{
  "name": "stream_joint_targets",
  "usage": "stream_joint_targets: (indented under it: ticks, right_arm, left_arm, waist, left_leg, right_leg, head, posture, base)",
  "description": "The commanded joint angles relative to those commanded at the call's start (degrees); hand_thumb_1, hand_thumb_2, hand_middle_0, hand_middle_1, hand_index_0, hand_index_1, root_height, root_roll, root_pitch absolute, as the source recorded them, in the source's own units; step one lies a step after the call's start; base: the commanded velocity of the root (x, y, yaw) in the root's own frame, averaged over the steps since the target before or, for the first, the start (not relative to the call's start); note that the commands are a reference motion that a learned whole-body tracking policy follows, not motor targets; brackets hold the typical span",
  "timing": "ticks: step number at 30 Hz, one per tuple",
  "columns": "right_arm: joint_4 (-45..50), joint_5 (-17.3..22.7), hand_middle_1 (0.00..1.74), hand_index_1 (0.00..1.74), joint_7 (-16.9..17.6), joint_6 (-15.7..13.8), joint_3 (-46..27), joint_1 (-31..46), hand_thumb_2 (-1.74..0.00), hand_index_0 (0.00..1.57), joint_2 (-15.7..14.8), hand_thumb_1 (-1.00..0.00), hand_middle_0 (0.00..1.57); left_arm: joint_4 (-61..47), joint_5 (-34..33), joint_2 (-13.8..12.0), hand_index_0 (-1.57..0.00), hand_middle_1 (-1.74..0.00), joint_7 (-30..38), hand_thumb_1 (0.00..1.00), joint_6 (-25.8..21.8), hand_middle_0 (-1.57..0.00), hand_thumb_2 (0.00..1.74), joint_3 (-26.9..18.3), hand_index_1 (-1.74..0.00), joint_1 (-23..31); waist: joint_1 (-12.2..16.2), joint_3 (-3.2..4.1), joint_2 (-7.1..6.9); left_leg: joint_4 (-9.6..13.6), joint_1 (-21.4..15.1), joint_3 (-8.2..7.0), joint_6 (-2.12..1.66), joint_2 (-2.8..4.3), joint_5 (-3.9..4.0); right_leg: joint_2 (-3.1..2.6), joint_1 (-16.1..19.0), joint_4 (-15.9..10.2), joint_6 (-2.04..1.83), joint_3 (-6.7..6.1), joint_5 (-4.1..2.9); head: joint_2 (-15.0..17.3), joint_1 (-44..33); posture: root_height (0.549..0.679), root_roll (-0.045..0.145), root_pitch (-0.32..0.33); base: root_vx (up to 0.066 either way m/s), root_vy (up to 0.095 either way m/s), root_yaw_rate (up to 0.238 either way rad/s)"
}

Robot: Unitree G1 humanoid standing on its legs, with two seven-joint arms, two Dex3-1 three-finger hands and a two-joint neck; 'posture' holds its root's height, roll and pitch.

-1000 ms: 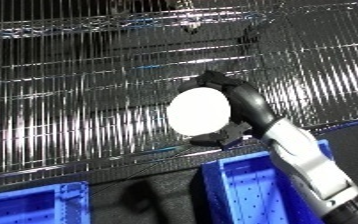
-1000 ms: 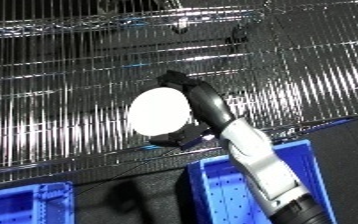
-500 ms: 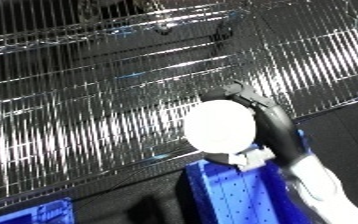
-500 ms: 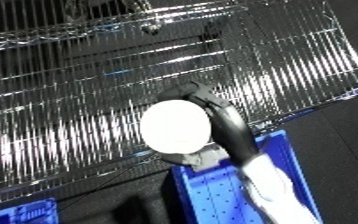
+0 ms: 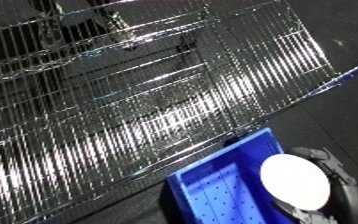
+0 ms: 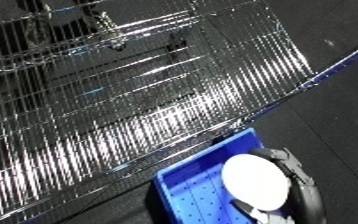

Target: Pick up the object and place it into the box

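Note:
A round white object (image 5: 294, 181) is held over the blue bin (image 5: 213, 184) at the lower right. My right hand (image 6: 295, 174) is black, and its fingers curl round the far and right side of the white object. The hand and the object sit above the bin's right half, near its far corner. The bin's floor is perforated, and the part that shows holds nothing. My left hand shows in neither view.
A chrome wire shelf (image 5: 140, 100) fills the upper left of both views, tilted in the picture. A blue-edged strip (image 5: 349, 75) runs along its right end. Dark floor (image 6: 344, 100) lies to the right of the shelf.
The camera has turned and tilted strongly. My right hand has carried the white object off the wire shelf and now holds it over the blue bin.

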State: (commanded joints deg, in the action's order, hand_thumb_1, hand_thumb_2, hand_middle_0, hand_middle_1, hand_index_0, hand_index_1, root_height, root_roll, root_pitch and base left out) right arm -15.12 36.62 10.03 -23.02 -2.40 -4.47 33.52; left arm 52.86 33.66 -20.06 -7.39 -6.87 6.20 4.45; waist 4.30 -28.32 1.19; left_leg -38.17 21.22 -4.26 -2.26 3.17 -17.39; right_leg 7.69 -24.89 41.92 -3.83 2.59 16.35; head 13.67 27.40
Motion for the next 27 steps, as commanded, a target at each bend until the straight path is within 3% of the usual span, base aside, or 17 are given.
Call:
stream_joint_targets:
  ticks: [8,15,20,27]
  right_arm:
    - [-17.6,9.7,0.61,0.61,-4.5,0.3,1.3,-2.1,-0.61,0.55,0.8,-0.35,0.55]
    - [-30.8,9.4,0.00,0.00,-6.7,0.3,2.9,-6.7,0.00,0.00,1.5,0.00,0.00]
    - [-35.1,8.4,0.00,0.00,-8.4,1.0,4.4,-8.2,0.00,0.00,1.6,0.00,0.00]
    - [-37.4,12.5,0.00,0.00,-14.4,3.7,4.8,-8.3,0.00,0.00,0.3,0.00,0.00]
  left_arm:
    - [2.3,1.7,0.0,0.00,0.00,-0.8,0.00,-1.4,0.00,0.00,4.0,0.00,-2.1]
    - [4.3,2.8,0.3,0.00,0.00,-1.5,0.00,-1.6,0.00,0.00,6.7,0.00,-3.6]
    - [5.2,3.3,0.1,0.00,0.00,-2.1,0.00,-1.7,0.00,0.00,7.7,0.00,-4.2]
    - [5.6,3.6,-0.4,0.00,0.00,-2.7,0.00,-1.1,0.00,0.00,7.5,0.00,-4.7]
  waist:
    - [-0.3,-0.03,1.63]
    - [-1.1,0.20,3.32]
    - [-1.4,0.56,3.61]
    - [-2.1,1.24,3.03]
  left_leg:
    - [0.7,-1.2,-0.22,-0.21,-0.90,0.83]
    - [1.3,-1.6,-0.17,-0.33,-2.10,1.29]
    - [1.7,-1.8,-0.01,-0.38,-2.51,1.48]
    - [1.9,-2.1,0.36,-0.41,-2.83,1.73]
  right_leg:
    - [0.20,1.2,-1.2,0.69,0.06,-0.21]
    - [0.31,1.3,-1.4,0.98,0.02,-0.17]
    - [0.22,1.5,-1.5,1.04,0.06,-0.14]
    - [-0.16,2.1,-1.6,1.19,0.61,0.16]
  head:
    - [4.9,9.3]
    - [9.1,12.8]
    - [11.2,12.6]
    - [13.4,8.9]
  posture:
    - [0.647,0.079,0.006]
    - [0.647,0.086,0.002]
    - [0.648,0.088,0.000]
    - [0.648,0.088,-0.003]
  base:
    - [-0.022,0.020,-0.010]
    - [-0.011,0.034,0.037]
    - [0.000,0.009,0.031]
    - [-0.004,-0.009,0.027]
